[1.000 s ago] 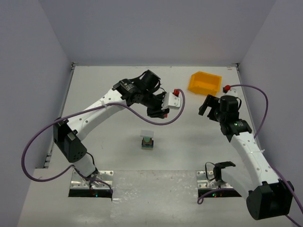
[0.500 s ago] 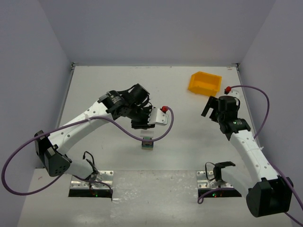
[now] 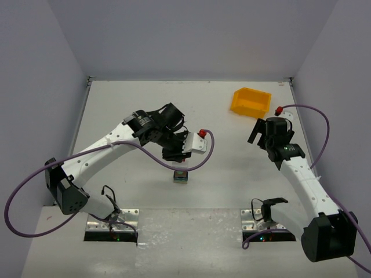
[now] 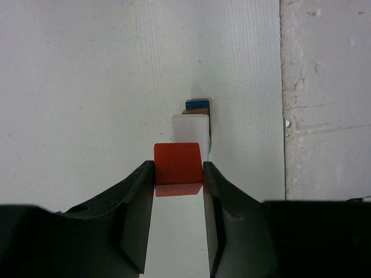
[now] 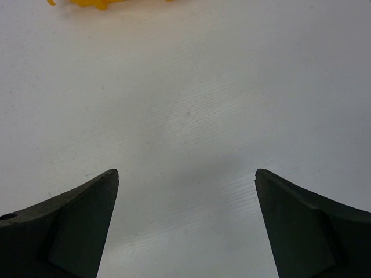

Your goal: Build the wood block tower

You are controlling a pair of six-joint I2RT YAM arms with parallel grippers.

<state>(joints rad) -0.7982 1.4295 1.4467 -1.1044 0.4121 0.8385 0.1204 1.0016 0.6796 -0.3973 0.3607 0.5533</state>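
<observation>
the left tool [image 4: 178,175] is shut tight on a small red block [image 4: 177,161], squeezing it from both sides. the red block hangs just over the wood block tower [image 4: 194,124]. i cannot tell if it touches the tower. in the left wrist view the tower shows a pale piece on top, with brown and blue bits peeking out behind it. seen from above, the tower [image 3: 181,176] stands near the front edge of the white tabletop [image 3: 127,110]. the right tool [image 5: 185,172] is wide open and holds nothing. it hangs over bare tabletop, well apart from the tower. a yellow bin [image 3: 250,102] sits at the far right.
</observation>
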